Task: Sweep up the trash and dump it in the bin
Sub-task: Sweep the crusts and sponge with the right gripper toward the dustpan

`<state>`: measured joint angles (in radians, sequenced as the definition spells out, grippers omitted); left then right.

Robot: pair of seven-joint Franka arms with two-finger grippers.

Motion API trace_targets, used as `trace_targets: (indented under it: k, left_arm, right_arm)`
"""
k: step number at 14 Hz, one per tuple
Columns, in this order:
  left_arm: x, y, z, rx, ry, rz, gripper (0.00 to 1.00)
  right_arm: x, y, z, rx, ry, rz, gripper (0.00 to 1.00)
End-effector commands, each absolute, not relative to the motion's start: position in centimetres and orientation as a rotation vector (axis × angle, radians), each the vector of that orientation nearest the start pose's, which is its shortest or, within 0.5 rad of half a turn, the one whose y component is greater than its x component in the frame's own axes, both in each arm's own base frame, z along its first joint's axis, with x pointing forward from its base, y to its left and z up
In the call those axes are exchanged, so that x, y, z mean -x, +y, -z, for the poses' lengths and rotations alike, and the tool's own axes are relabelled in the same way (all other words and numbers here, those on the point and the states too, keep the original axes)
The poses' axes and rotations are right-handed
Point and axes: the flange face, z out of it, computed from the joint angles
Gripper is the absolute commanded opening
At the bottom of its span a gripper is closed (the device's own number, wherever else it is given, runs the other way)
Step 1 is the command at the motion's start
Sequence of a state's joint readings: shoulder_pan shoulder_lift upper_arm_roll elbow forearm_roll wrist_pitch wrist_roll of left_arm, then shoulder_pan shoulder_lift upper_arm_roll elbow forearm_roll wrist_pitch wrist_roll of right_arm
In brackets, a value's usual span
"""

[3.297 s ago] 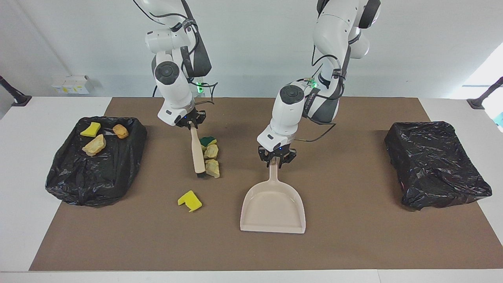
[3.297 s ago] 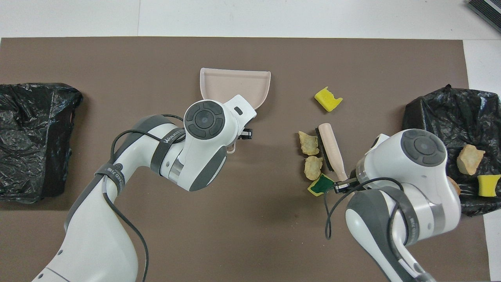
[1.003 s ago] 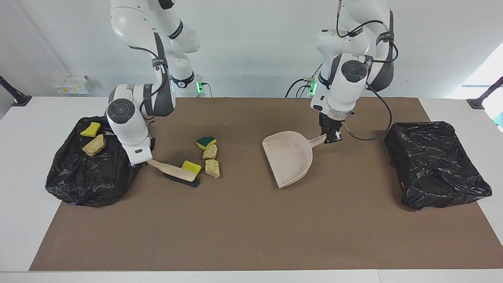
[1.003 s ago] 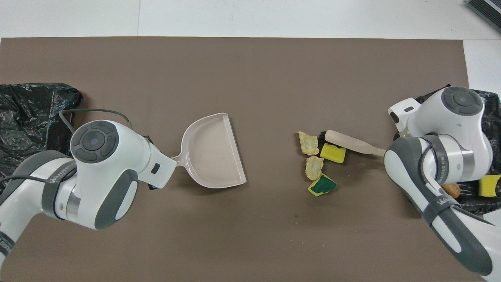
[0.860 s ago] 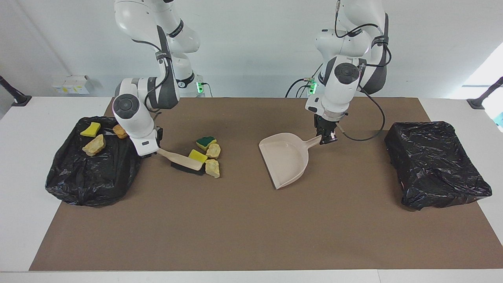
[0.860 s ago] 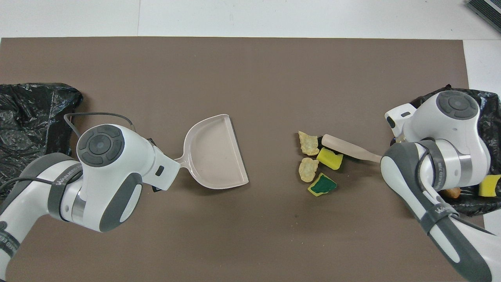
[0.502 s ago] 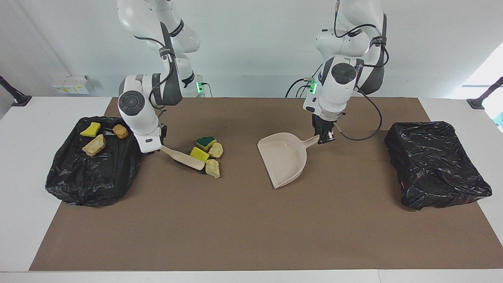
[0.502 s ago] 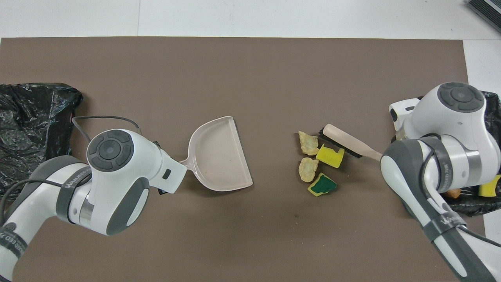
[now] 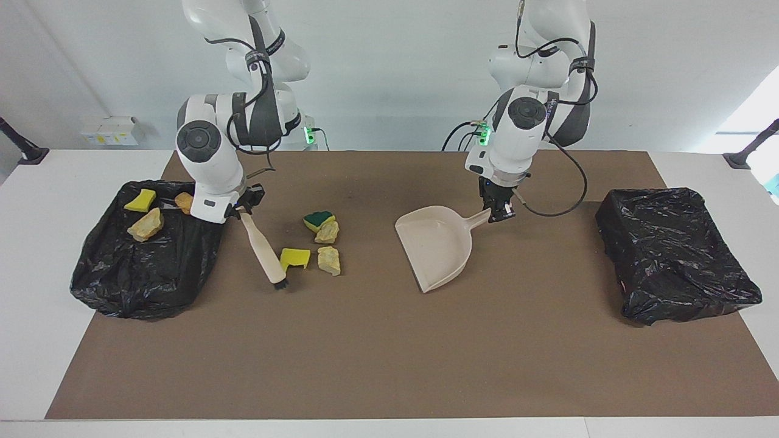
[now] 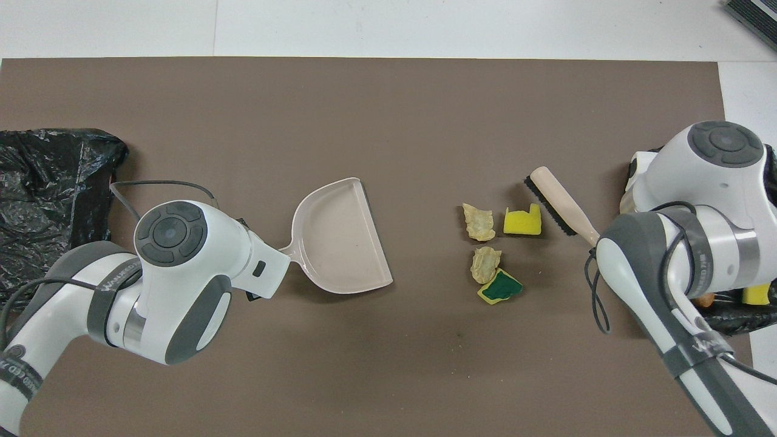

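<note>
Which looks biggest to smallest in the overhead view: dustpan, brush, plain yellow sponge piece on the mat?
1. Dustpan, clearly largest.
2. Brush, long but thin, partly hidden by the right arm.
3. Yellow sponge piece, smallest.

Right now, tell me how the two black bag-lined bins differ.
The black bag-lined bin at the right arm's end already holds trash: a yellow sponge piece and two tan-orange lumps. The black bag-lined bin at the left arm's end shows none. The first has the beige-handled brush beside it; the second has nothing beside it. Both sit at the mat's edges.
</note>
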<state>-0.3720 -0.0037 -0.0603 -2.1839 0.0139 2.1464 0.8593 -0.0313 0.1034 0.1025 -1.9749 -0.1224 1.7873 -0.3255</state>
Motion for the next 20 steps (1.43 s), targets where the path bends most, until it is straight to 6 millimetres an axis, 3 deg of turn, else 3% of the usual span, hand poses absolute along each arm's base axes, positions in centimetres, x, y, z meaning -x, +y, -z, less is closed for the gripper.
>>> trace_targets:
  k: [1,3,5,6,8,11,15,20]
  left_arm:
    - [-47.4,-21.9,-38.9,2.515,1.874,-0.017,0.00]
    - [-47.3,-21.9,-38.8,2.513,1.878,-0.024,0.00]
    - [-47.2,-21.8,-38.7,2.513,1.878,-0.031,0.00]
    - [-46.9,-21.7,-38.3,2.514,1.879,-0.038,0.00]
    - [-46.4,-22.9,-37.5,2.492,1.908,-0.038,0.00]
    - [-46.3,-22.9,-37.4,2.494,1.906,-0.038,0.00]
    - [-46.3,-22.9,-37.4,2.506,1.889,-0.035,0.00]
    - [-46.3,-22.9,-37.4,2.508,1.887,-0.038,0.00]
  right_arm:
    - [-51.8,4.4,-40.0,3.135,-0.421,-0.486,0.00]
    - [-50.2,4.6,-39.1,3.143,-0.214,-0.487,0.00]
    - [-49.2,5.0,-38.1,3.126,0.104,-0.464,0.00]
    - [-48.6,5.0,-36.7,3.123,0.170,-0.457,0.00]
    - [-48.3,6.2,-36.0,3.131,0.153,-0.395,0.00]
    - [-48.2,11.1,-36.4,3.108,0.142,-0.334,0.00]
    - [-48.4,18.0,-34.8,3.092,0.038,-0.300,0.00]
    - [-49.6,26.1,-35.3,3.009,-0.049,-0.283,0.00]
